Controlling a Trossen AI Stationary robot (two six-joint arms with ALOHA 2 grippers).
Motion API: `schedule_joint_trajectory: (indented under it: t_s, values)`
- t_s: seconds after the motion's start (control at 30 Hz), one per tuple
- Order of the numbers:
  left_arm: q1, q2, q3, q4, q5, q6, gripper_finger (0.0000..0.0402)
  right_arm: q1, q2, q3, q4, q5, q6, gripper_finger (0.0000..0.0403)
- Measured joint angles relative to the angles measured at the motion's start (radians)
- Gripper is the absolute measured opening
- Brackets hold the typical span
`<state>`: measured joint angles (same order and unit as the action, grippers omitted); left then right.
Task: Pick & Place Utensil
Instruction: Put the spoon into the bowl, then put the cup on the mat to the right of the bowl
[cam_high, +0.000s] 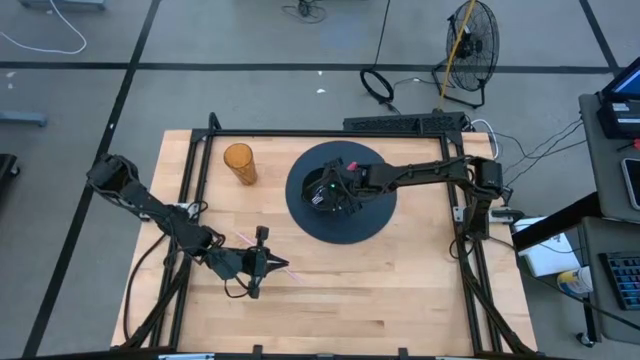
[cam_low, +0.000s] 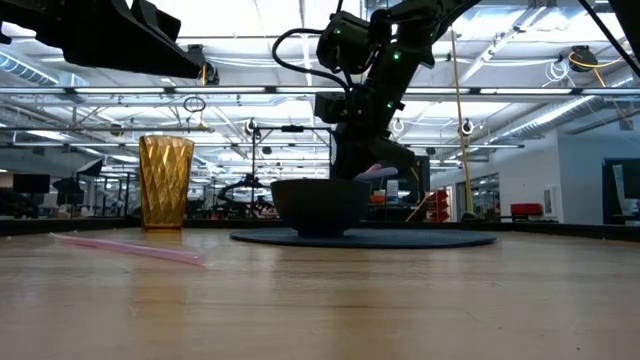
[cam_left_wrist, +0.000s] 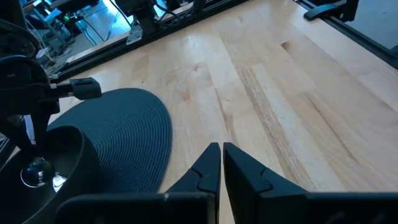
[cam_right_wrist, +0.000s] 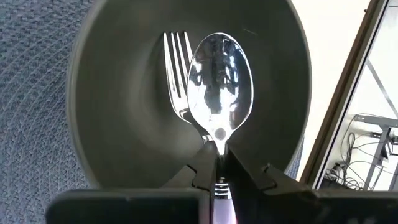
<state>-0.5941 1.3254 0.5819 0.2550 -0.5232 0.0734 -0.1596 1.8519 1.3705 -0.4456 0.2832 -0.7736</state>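
A black bowl (cam_high: 318, 195) stands on a round dark placemat (cam_high: 372, 215) at the table's middle. Above and inside it my right gripper (cam_right_wrist: 217, 163) is shut on a shiny spoon (cam_right_wrist: 219, 81), whose scoop faces the wrist camera. A fork (cam_right_wrist: 175, 68) lies in the bowl (cam_right_wrist: 112, 124) behind the spoon, tines toward the table's left side. My left gripper (cam_left_wrist: 221, 152) hovers shut over bare wood near the front left, above a pink straw (cam_low: 130, 248) that lies flat on the table. My right gripper pinches the spoon's handle (cam_right_wrist: 219, 142) between its two fingers, just behind the scoop. The fingers slant down from the table's right side and lie along the handle, whose pink end runs back between them. The scoop points down into the bowl; whether it touches the bowl I cannot tell.
An amber faceted cup (cam_high: 239, 163) stands upright left of the placemat. A black frame (cam_high: 300, 132) borders the table's far, left and right sides. Bare wood lies between the placemat and the near edge.
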Motion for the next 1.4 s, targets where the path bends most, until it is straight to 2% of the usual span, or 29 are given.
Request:
schedule_joint_trajectory:
  t_s: [0.4,0.67,0.83,0.97,1.17,1.4]
  values:
    - [0.000,0.000,0.000,0.000,0.000,0.000,0.0026,0.000,0.000,0.000,0.001,0.003,0.014,0.0074]
    - [0.000,0.000,0.000,0.000,0.000,0.002,0.0026,0.005,0.000,0.000,0.038,0.033,0.014,0.0077]
    - [0.000,0.000,0.000,-0.001,-0.006,0.008,0.0026,0.015,-0.046,0.000,0.060,0.029,0.040,0.0077]
    - [0.000,0.000,0.000,-0.003,-0.058,0.010,0.0026,0.036,-0.113,-0.002,0.032,0.015,0.090,0.0077]
    - [0.000,0.000,0.000,-0.004,-0.158,0.024,0.0026,0.078,-0.276,-0.009,-0.047,-0.099,0.207,0.0077]
    - [0.000,0.000,0.000,0.000,-0.290,0.072,0.0026,0.163,-0.485,-0.131,-0.027,-0.210,0.363,0.0077]
